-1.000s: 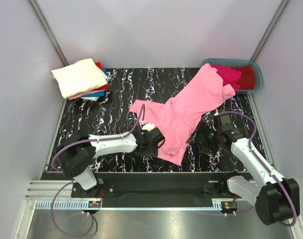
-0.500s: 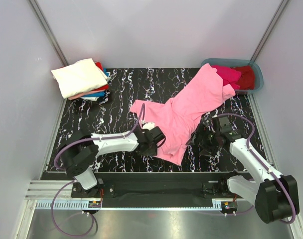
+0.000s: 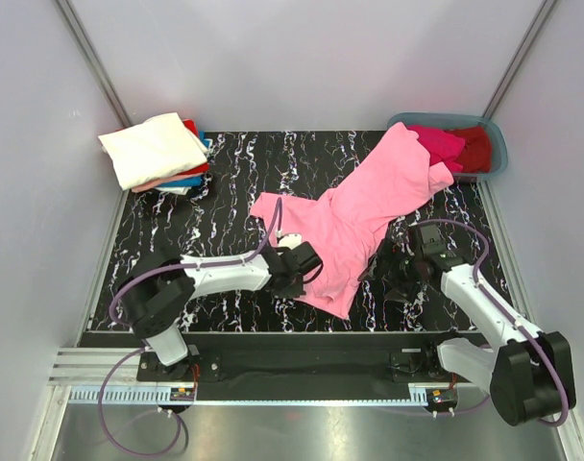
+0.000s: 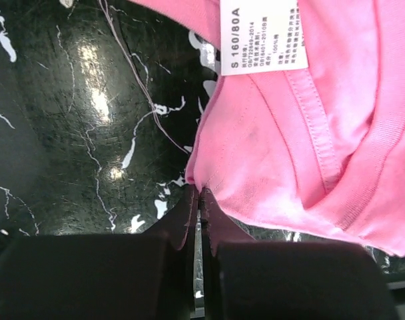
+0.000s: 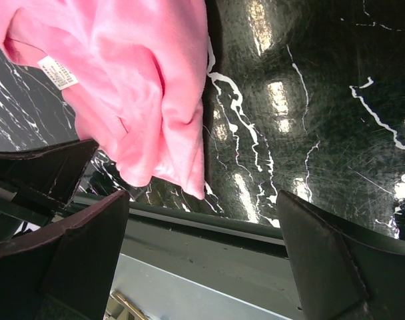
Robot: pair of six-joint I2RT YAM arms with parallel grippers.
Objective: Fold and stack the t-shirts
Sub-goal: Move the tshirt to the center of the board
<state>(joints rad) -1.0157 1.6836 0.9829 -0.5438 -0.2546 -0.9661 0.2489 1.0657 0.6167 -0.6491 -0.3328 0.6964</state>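
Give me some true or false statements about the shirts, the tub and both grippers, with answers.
1. The left gripper is shut on the light pink cloth t-shirt. True.
2. The right gripper grips that shirt too. False: its jaws stand open, holding nothing.
3. A blue tee tops the pile. False: the cream-white tee tops the folded stack.
4. The grey-blue plastic tub holds the magenta tee and dark red tee. True.
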